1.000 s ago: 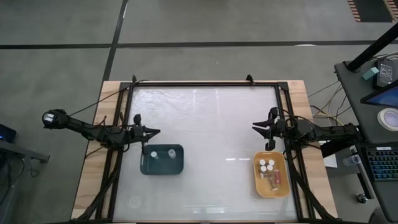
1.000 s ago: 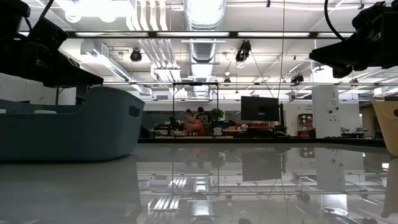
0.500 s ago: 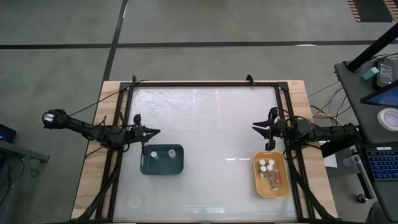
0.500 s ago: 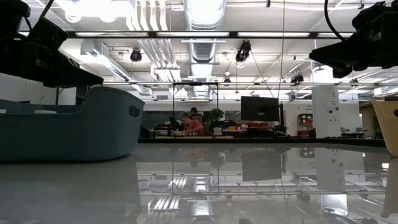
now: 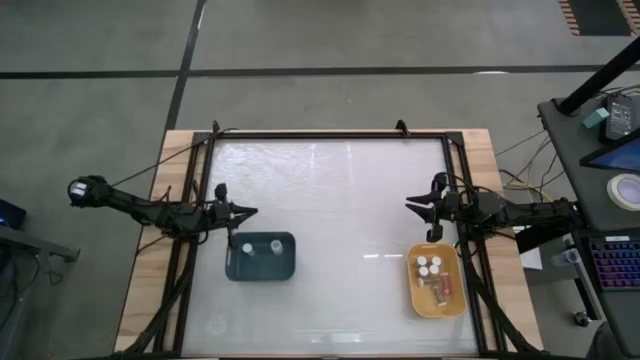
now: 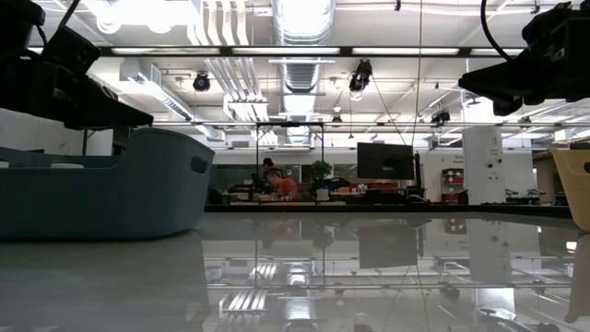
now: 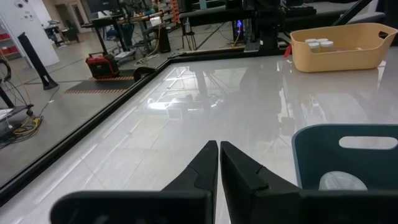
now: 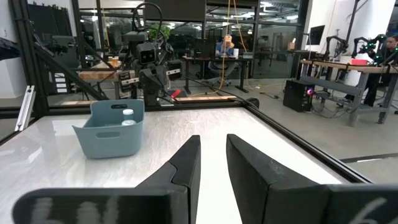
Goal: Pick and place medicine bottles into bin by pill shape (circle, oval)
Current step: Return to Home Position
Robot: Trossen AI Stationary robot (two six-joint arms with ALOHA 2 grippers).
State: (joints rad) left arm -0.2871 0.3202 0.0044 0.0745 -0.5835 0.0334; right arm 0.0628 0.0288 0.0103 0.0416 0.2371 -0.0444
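The dark teal tray (image 5: 260,256) stands on the table at the near left and holds two white-capped bottles (image 5: 247,247). The yellow-orange tray (image 5: 436,280) stands at the near right and holds several bottles (image 5: 430,267), some with reddish bodies. My left gripper (image 5: 250,212) hovers just beyond the teal tray's far left corner, with its fingers shut and empty (image 7: 219,148). My right gripper (image 5: 410,206) hovers just beyond the yellow tray's far edge, slightly open and empty (image 8: 212,144). Both point toward the table's middle.
The glossy white table top (image 5: 330,190) is framed by a black rail (image 5: 330,134). The teal tray shows in the low view (image 6: 101,194) at the left. The yellow tray's edge (image 6: 579,184) shows at the right. A person sits far off in the room (image 6: 277,183).
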